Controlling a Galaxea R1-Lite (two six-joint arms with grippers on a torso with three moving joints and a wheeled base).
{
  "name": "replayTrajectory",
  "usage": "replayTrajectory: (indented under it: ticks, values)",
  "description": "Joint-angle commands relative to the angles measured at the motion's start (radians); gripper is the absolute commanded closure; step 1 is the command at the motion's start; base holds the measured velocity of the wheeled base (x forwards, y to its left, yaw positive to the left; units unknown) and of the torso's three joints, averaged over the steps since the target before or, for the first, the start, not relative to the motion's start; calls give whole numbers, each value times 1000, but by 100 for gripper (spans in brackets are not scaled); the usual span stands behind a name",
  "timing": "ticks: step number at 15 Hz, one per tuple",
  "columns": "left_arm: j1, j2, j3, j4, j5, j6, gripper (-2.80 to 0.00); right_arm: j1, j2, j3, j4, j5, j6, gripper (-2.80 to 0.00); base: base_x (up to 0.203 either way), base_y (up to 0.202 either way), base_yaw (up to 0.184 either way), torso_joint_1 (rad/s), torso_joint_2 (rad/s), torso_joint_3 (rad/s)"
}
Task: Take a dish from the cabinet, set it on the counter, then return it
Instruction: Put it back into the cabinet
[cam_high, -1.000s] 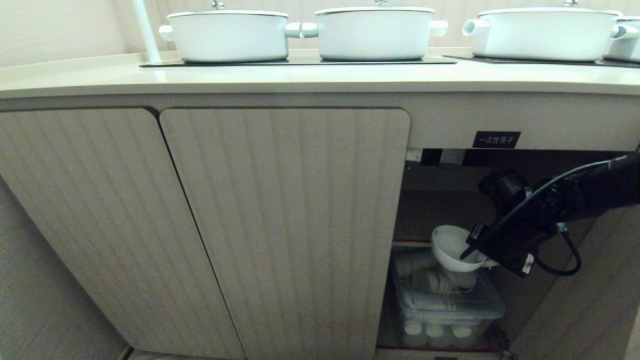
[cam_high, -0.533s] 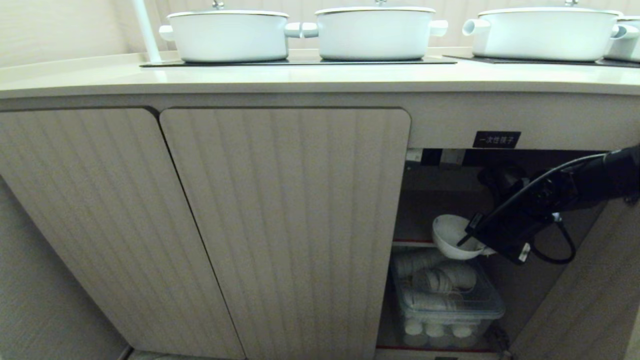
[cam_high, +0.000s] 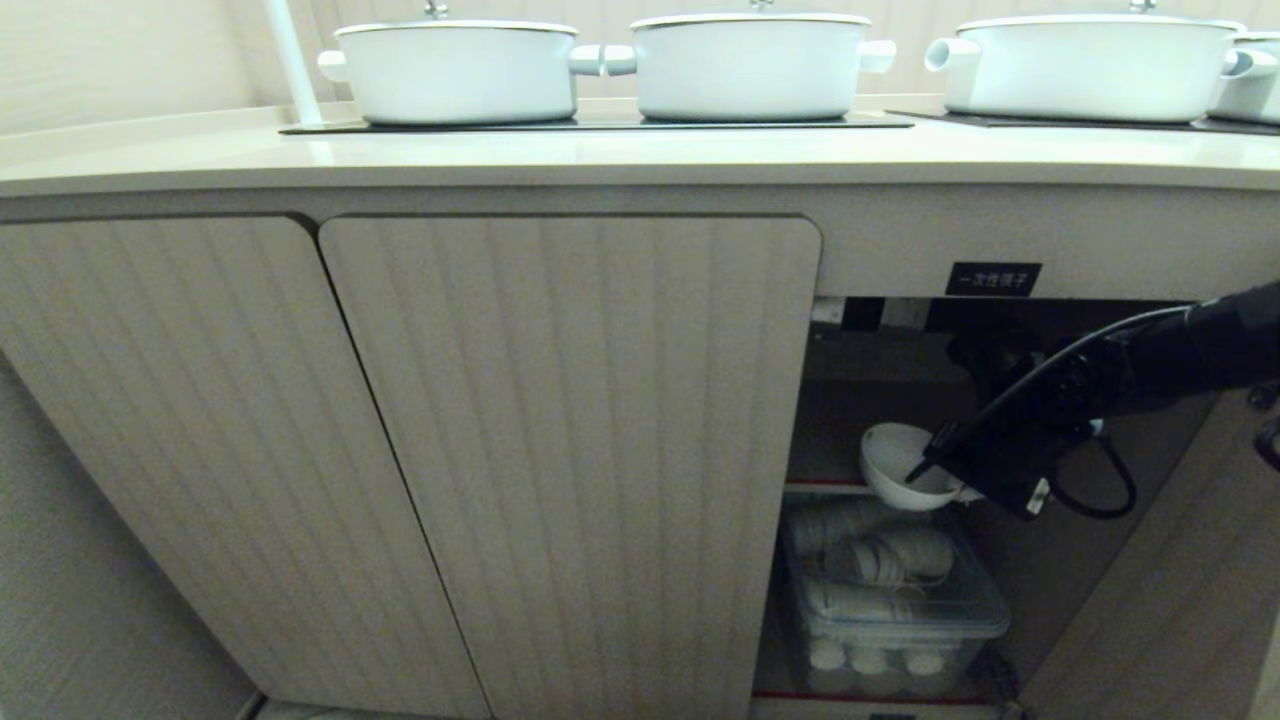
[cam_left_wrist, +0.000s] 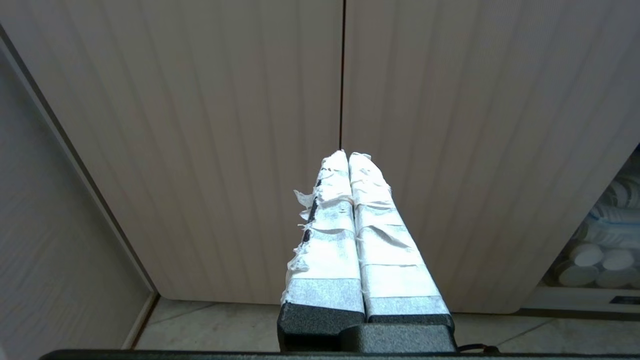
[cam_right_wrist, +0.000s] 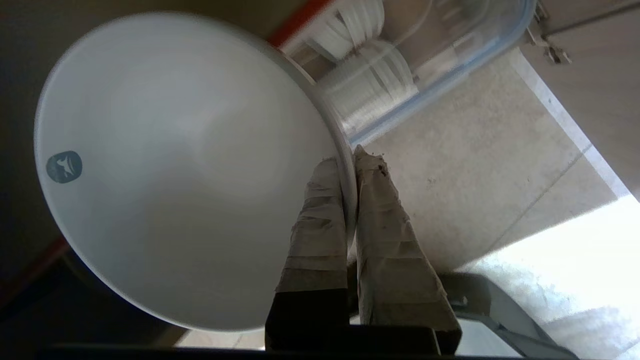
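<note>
Bowl (cam_high: 897, 462) pinched by right gripper (cam_high: 935, 468) inside the open cabinet (cam_high: 1000, 500).

Bowl tilted, mouth facing out, at shelf (cam_high: 822, 486) level, above the clear bin (cam_high: 893, 610) of white lids. In the right wrist view the taped fingers (cam_right_wrist: 320, 225) clamp its rim (cam_right_wrist: 345, 185), one inside, one outside; small grey logo (cam_right_wrist: 64, 167) on the inner wall. Black label (cam_high: 993, 279) above bowl; counter (cam_high: 600, 150) with white pots (cam_high: 455, 70) higher up. Left gripper (cam_left_wrist: 348, 156) pressed closed, empty, facing closed doors (cam_left_wrist: 200, 125) left of bowl.
</note>
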Motion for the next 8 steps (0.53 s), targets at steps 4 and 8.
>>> replayTrajectory:
  ticks: [4, 8]
  values:
    - [0, 0, 1, -1, 0, 0, 0, -9, 67, -115, 68, -1, 5, 0, 0, 0, 0, 0, 0, 0]
    - [0, 0, 1, -1, 0, 0, 0, -15, 99, -168, 86, -4, 5, 0, 0, 0, 0, 0, 0, 0]
